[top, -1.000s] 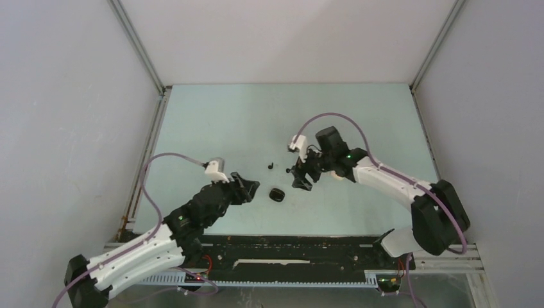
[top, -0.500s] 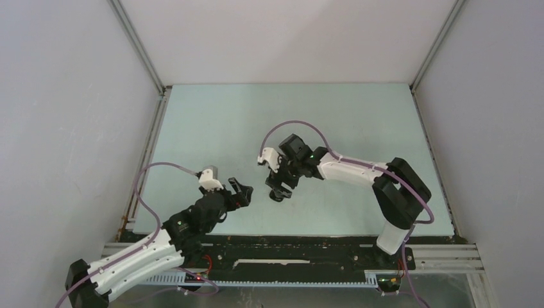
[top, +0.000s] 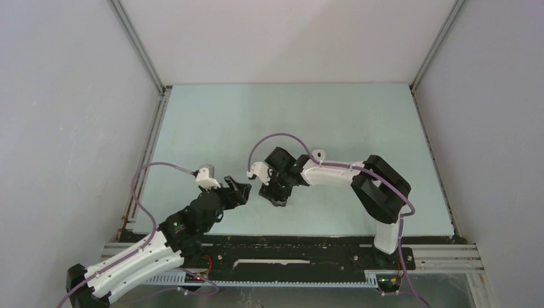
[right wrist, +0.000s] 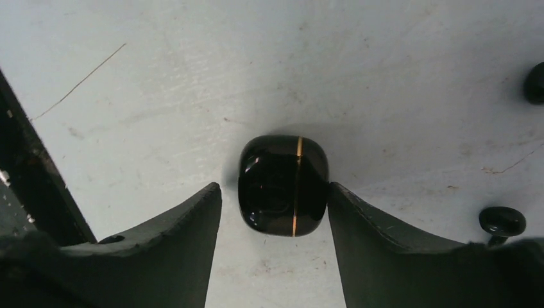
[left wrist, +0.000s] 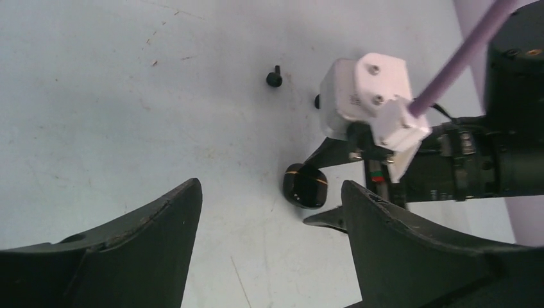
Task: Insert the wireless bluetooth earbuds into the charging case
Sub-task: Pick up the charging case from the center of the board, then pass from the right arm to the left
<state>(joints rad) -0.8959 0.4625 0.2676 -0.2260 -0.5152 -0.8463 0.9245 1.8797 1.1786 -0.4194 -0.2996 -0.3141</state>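
The charging case [right wrist: 283,186] is small, glossy black with a thin gold seam, shut, and lies on the pale green table. My right gripper [right wrist: 272,187] is open and low, straddling the case. Its right finger [right wrist: 359,224] touches the case's side and the left finger stands apart. Two tiny black earbuds [right wrist: 502,221] [right wrist: 534,83] lie loose on the table behind the case. In the left wrist view the case [left wrist: 305,186] sits ahead of my open, empty left gripper [left wrist: 269,212], with one earbud [left wrist: 274,78] beyond. In the top view the right gripper [top: 276,196] hides the case.
The right wrist's white camera block [left wrist: 365,99] and purple cable [left wrist: 462,51] hang over the case. My left gripper [top: 238,191] sits just left of the right one. A black rail [top: 289,247] runs along the table's near edge [top: 321,232].
The right arm has swung left and lowered over the case, and its jaws now straddle it. The left arm has drawn back a little toward its base.
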